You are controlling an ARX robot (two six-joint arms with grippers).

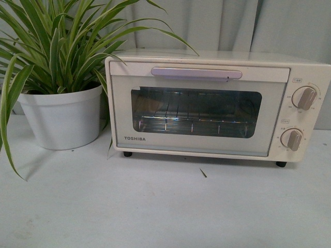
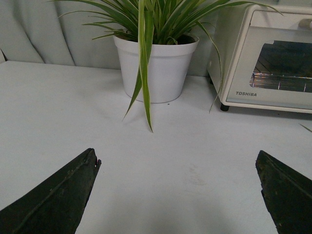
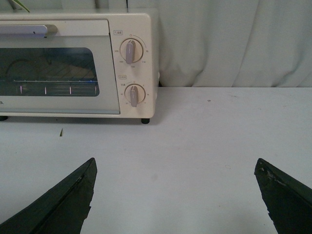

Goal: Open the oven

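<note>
The cream-white Toshiba oven (image 1: 207, 111) stands at the back of the table, door shut, with a long bar handle (image 1: 196, 73) across the top of the glass door, a wire rack inside and two round knobs (image 1: 304, 98) on its right side. It also shows in the left wrist view (image 2: 265, 58) and the right wrist view (image 3: 73, 63). Neither arm shows in the front view. My left gripper (image 2: 178, 156) is open and empty over bare table, well short of the oven. My right gripper (image 3: 175, 163) is open and empty, in front of the oven's knob side.
A white pot (image 1: 62, 119) with a long-leaved striped plant (image 1: 57, 46) stands just left of the oven, leaves drooping over the oven's corner and onto the table (image 1: 155, 206). A grey curtain (image 1: 207, 23) hangs behind. A small leaf scrap (image 1: 203, 172) lies before the oven.
</note>
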